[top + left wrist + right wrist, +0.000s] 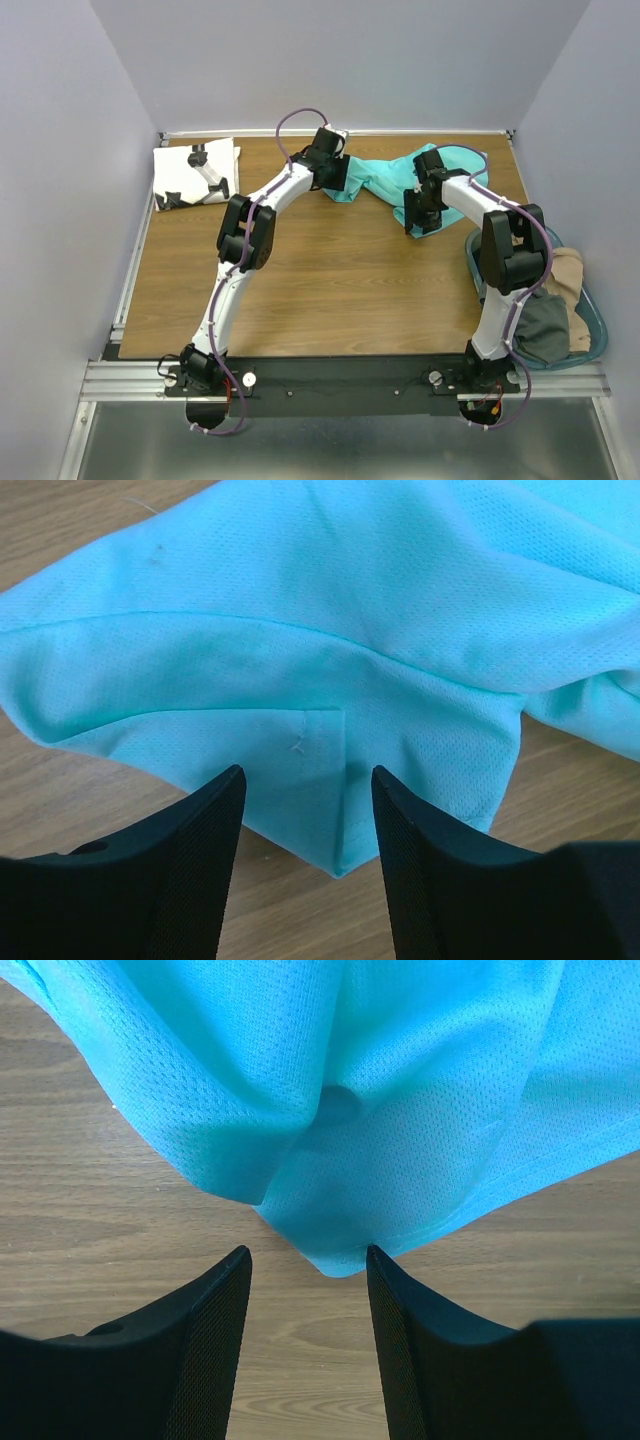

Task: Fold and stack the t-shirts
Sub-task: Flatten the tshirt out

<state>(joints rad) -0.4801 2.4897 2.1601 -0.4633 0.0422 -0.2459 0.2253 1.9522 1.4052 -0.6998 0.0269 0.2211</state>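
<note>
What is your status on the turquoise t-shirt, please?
Left tool open, turquoise t-shirt corner between its fingers. Right tool open at another fold's tip. White t-shirt folded, far left. Nothing between tools and cloth.

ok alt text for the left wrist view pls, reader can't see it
A hemmed corner of the turquoise t-shirt lies rumpled on the wooden table, its tip pointing down between the left gripper's two black fingers, which stand apart and are not closed on it.

turquoise t-shirt (380, 178) partly occluded, cropped in wrist views
</note>
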